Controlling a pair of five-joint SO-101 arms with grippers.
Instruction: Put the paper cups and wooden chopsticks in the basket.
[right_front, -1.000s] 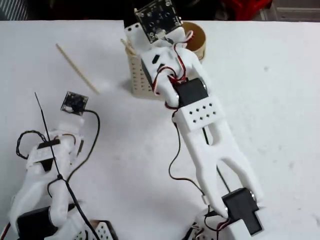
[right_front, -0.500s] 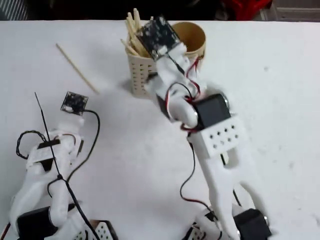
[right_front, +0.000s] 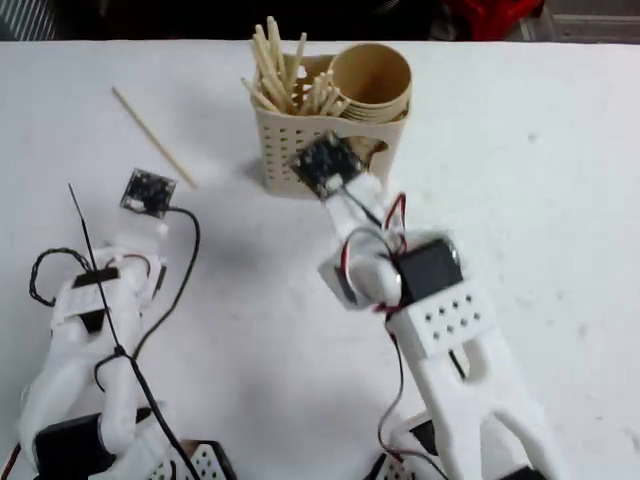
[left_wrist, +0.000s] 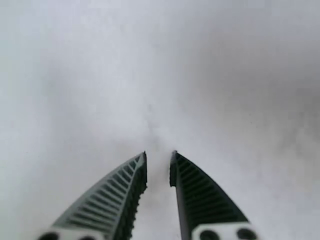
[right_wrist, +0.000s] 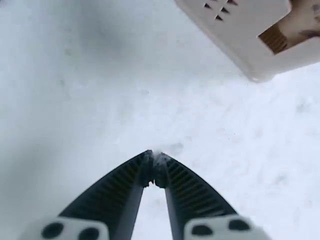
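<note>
well, cups (right_front: 372, 75) in bskt (right_front: 285, 150) (1 chopstick (right_front: 154, 137) out)

I see a flat white table (right_front: 560, 200) carrying a cream perforated plastic basket (right_front: 280, 150) and, apart from it, one thin wooden chopstick (right_front: 155, 138)

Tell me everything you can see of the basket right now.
The basket is cream, plastic-looking, with rows of small slots in its walls. It stands upright on the white table, at the far middle. Inside, wooden chopsticks lean in a bundle on one side; stacked paper cups sit on the other. The right gripper is nearby, not touching it.
</note>
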